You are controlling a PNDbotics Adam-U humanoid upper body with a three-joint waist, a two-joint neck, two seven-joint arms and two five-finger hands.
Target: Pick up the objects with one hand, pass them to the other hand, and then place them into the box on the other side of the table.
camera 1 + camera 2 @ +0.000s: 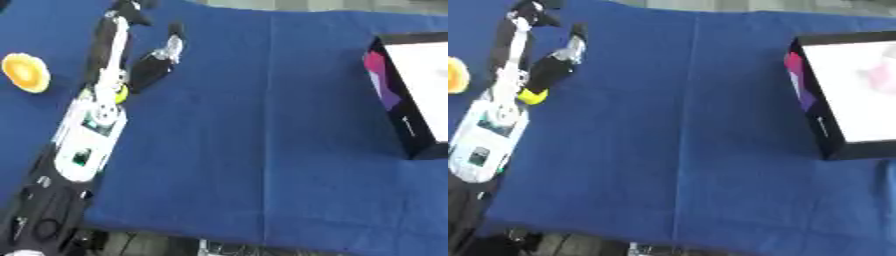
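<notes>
**Blue-clothed table, left arm extended over near-left area**

Surface: table draped in a blue cloth [262, 125], a straight crease running front to back through its middle; floor shows along the near edge.

Left hand [118, 60]: at upper left, on the end of a white-and-black forearm that comes up from the lower-left corner. Fingers stretched out long, pointing away toward the far edge, thumb spread off to the right. A small yellow patch [532, 96] shows at the base of the thumb; it is a thing lying on the cloth below, partly hidden by the hand and not held.

Orange-yellow round object [25, 72]: flat on the cloth, left of the forearm and apart from it, near the left edge. Roughly oval, its longer axis running side to side.

Box [820, 130]: black-walled, pale interior, magenta-purple marking on its left wall; at the far right, well apart from the hand.

Right hand: not visible.
</notes>
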